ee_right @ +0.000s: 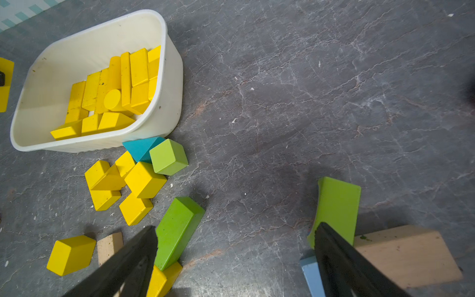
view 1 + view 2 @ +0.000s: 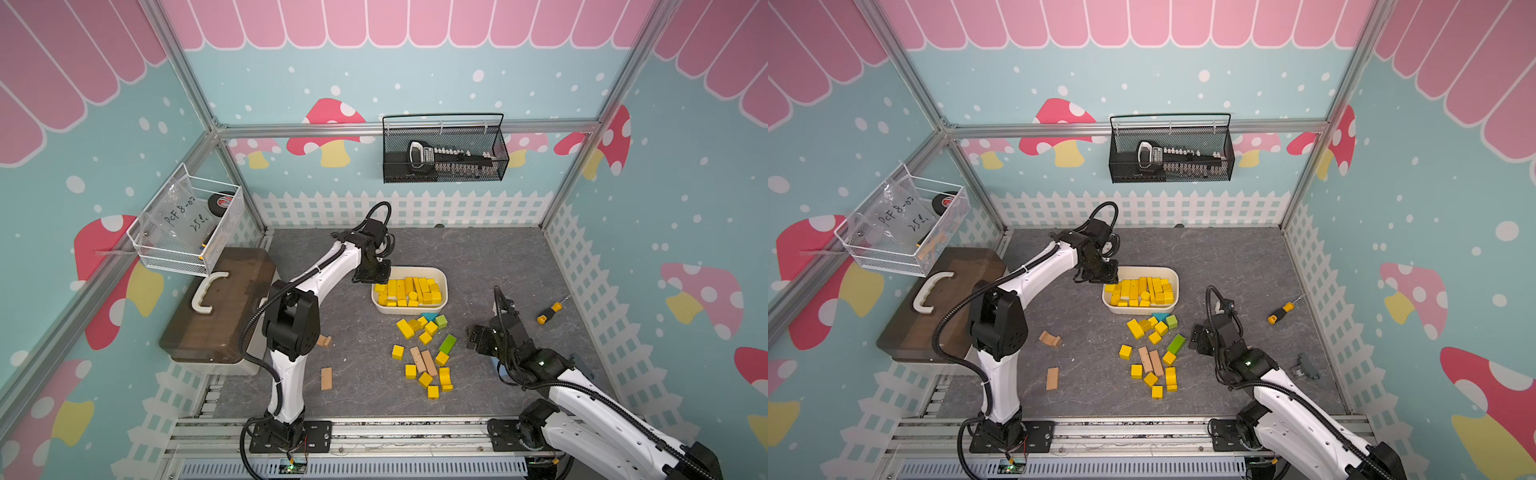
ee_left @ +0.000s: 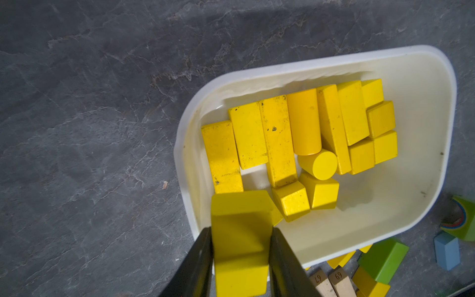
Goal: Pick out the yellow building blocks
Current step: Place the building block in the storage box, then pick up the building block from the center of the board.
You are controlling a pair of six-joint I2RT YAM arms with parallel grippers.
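Several yellow building blocks (image 2: pixel 409 291) (image 3: pixel 303 128) lie packed in the white tray (image 2: pixel 444 286) (image 3: pixel 308 64) (image 1: pixel 169 77). More of them (image 2: pixel 415 328) (image 2: pixel 1133 370) (image 1: pixel 145 180) lie loose on the grey floor in front of the tray. My left gripper (image 2: pixel 376 276) (image 3: pixel 241 230) hangs over the tray's left end, shut on one yellow block (image 3: pixel 239 257), which fills the gap between the black fingers. Low to the right of the loose pile, my right gripper (image 2: pixel 471 336) (image 2: pixel 1198 338) (image 1: pixel 236 227) stands open over bare floor with nothing between its fingers.
Among the loose pile lie a green bar (image 2: pixel 448 343) (image 1: pixel 177 231), a green cube (image 1: pixel 168 156), a teal wedge (image 1: pixel 141 147) and tan blocks (image 2: pixel 424 359). Further tan blocks (image 2: pixel 326 378) lie near the left arm. A screwdriver (image 2: pixel 548 312) lies at right, a brown toolbox (image 2: pixel 220 307) at left.
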